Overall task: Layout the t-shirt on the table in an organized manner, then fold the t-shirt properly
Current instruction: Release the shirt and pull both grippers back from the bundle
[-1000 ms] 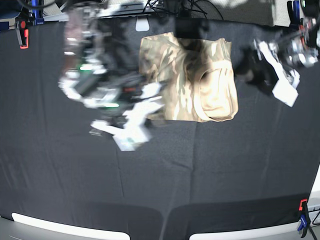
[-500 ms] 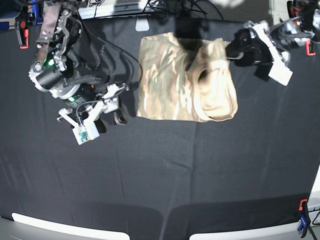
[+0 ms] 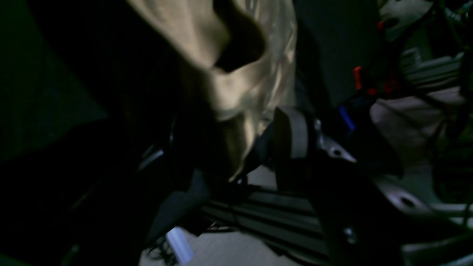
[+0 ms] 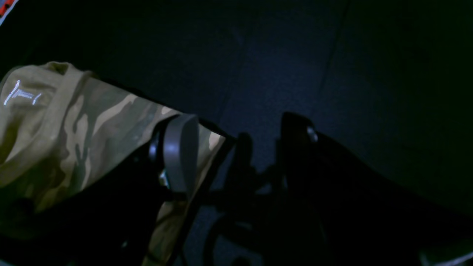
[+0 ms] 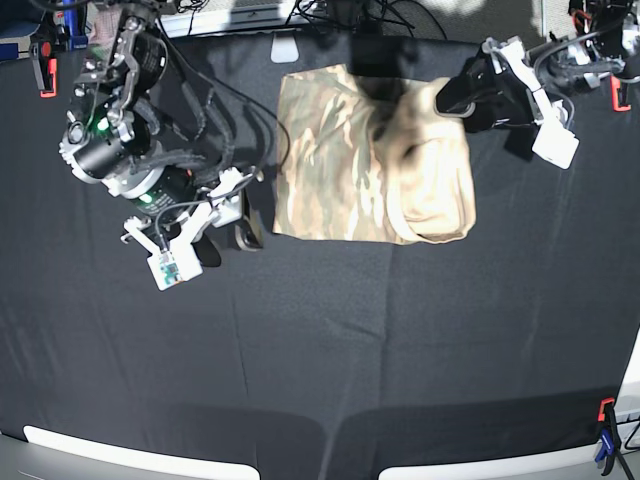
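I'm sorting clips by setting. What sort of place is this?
Probably a robotics lab bench: a table draped in black cloth, clamps at its edges, cables behind, and a t-shirt between two arms.

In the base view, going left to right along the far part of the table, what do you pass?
Red clamp → right gripper → t-shirt → left gripper, at the shirt's right edge → another red clamp.
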Robot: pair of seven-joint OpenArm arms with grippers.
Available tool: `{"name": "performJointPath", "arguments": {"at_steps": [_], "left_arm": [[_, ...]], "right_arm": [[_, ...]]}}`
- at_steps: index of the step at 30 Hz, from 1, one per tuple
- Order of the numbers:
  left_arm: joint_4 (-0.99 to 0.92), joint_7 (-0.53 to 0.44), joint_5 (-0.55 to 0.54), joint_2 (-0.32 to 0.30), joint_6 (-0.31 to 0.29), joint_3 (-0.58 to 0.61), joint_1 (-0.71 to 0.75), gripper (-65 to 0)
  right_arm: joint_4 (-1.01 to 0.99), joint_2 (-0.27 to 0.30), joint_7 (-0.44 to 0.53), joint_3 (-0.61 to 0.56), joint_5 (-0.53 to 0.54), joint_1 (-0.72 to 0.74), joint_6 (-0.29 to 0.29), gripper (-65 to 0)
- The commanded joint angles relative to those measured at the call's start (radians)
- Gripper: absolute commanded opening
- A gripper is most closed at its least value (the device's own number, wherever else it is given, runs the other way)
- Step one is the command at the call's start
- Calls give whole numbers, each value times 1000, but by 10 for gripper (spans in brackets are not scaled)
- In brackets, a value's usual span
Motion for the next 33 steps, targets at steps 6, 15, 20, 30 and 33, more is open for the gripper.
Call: {"name": "performJointPath", "arguments": {"at_steps": [6,15,20,30,33], "left_arm": [[16,4,-7,2,-14,-5,1,-345],[8,2,176,62,-14,-5,0,-573],[8,-10,403,61,-10,-42,0,-650],[7,-39,583,61,15,-64,-2,-534],[10,-78,586,58,15,-66,-8,-399]], "right_arm": [[19,2,20,3,15,13,2,-308],[19,2,4,3,15,13,2,-308],[19,3,-7,3,19,13,4,-308],[19,3,-26,3,119,14,51,-308],[19,3,-26,3,116,17,51,-308]]}}
